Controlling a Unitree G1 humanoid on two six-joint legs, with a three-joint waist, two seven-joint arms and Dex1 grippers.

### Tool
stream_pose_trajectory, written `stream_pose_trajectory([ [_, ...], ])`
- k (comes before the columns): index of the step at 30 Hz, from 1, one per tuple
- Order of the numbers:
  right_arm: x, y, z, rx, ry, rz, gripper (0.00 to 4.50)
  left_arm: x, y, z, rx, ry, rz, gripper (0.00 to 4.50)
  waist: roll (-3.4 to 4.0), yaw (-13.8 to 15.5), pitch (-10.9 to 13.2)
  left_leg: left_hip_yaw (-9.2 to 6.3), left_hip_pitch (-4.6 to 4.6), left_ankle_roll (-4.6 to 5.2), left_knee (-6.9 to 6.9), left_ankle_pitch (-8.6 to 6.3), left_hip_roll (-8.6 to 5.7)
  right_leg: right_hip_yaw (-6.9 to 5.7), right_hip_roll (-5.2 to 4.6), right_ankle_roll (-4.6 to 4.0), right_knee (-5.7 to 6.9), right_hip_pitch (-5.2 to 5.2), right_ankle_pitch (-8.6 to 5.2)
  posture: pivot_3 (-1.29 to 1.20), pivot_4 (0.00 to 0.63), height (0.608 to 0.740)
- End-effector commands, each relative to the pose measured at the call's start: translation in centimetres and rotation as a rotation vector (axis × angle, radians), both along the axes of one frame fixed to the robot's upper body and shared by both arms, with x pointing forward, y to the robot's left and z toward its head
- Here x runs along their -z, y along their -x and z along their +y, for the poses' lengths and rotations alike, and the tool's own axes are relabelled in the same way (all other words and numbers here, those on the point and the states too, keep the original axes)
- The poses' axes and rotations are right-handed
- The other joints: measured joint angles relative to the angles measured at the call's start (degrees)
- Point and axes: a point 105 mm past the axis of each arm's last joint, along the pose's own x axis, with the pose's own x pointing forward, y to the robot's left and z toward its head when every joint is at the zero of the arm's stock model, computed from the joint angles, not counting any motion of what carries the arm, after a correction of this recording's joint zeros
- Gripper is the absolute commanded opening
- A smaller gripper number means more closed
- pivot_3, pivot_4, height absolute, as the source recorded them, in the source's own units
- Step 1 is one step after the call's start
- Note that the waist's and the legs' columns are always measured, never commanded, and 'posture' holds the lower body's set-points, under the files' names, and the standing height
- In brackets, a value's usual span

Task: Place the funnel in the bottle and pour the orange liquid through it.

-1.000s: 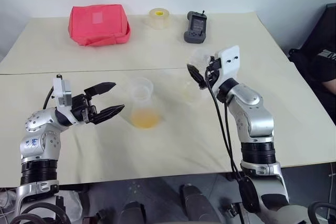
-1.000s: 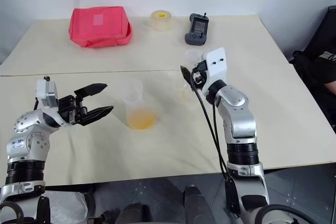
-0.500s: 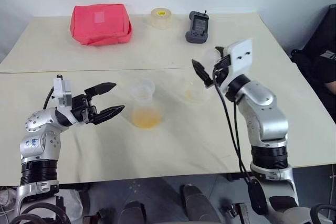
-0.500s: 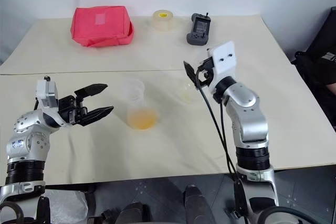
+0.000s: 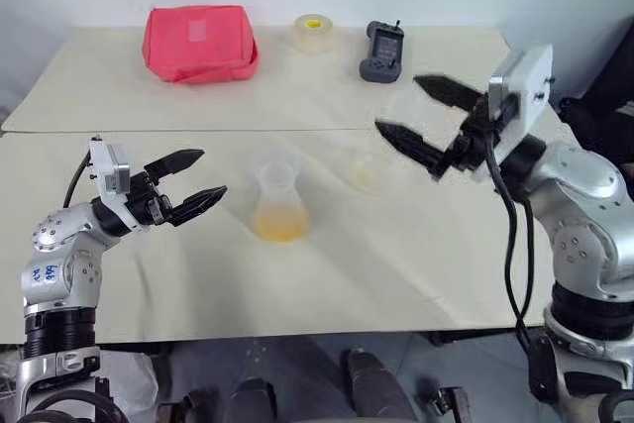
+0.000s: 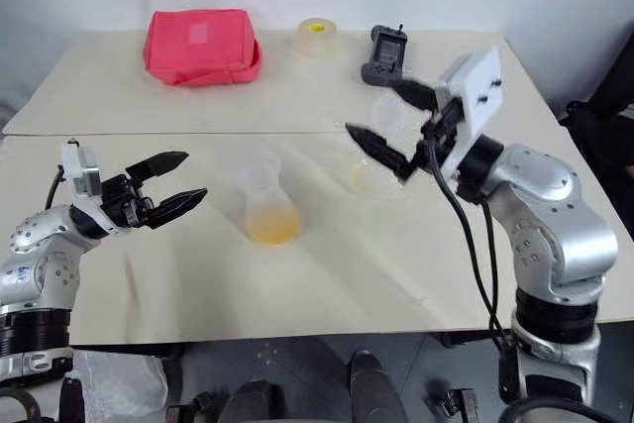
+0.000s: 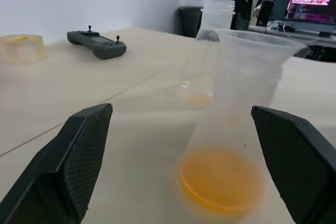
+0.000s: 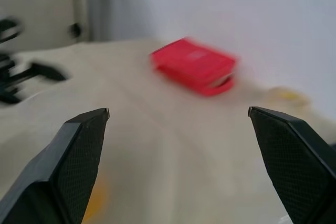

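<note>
The bottle [image 5: 277, 207], funnel [image 5: 274, 163] in its neck and orange liquid [image 5: 280, 228] at its base, stands on the table [image 5: 327, 274] between two empty, wide-open grippers: left [image 5: 188, 182] near, right [image 5: 428, 118] raised farther off.

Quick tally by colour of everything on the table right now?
Clear plastic: 3, the bottle with the funnel in its neck, the cup
Orange: 1, the orange liquid
Red: 1, pouch
Dark grey: 1, handheld controller
Pale yellow: 1, tape roll
Total: 7
</note>
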Motion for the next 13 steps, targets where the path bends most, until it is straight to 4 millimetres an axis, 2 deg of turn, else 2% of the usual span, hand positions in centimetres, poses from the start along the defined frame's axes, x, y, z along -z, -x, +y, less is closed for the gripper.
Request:
stream_pose_trajectory([
  [1,2.5,3.2,0.1,-0.15,0.109,0.039,4.46,-0.8,2.5,0.0,0.044,-0.018,-0.034,4.5,0.01,0.56,0.01,0.02,0.0,0.01,0.0,-0.01,0.0,0.0,0.0,0.0,-0.04,0.0,0.0,0.0,0.15,0.74],
  [3,4.8,4.1,-0.3,-0.183,0.188,0.086,4.46,-0.3,3.9,0.0,0.061,-0.051,-0.026,4.5,0.01,0.98,0.01,0.02,-0.02,0.17,-0.08,-0.1,0.02,-0.02,0.01,0.0,-0.09,0.03,0.0,0.0,0.15,0.74],
  [5,6.2,3.0,-1.3,-0.103,0.185,0.148,4.46,0.6,5.5,0.6,0.085,-0.1,0.017,4.5,0.0,0.9,0.01,0.09,-0.04,0.19,-0.08,-0.11,0.02,0.0,0.0,0.0,-0.41,0.02,0.0,0.0,0.15,0.74],
  [8,7.1,1.6,-2.4,-0.004,0.176,0.153,4.46,1.2,6.8,1.1,0.117,-0.146,0.055,4.5,-0.01,1.08,0.03,0.2,0.02,0.19,0.03,-0.12,0.0,0.05,0.0,-0.01,-0.42,0.05,0.01,0.0,0.15,0.74],
  [13,7.9,2.5,-2.7,-0.026,0.173,0.158,4.46,1.0,7.0,1.1,0.143,-0.148,0.053,4.5,-0.01,2.26,0.03,0.15,0.11,0.18,0.06,-0.07,0.01,0.05,0.11,-0.11,-0.41,0.15,0.1,0.0,0.15,0.74],
])
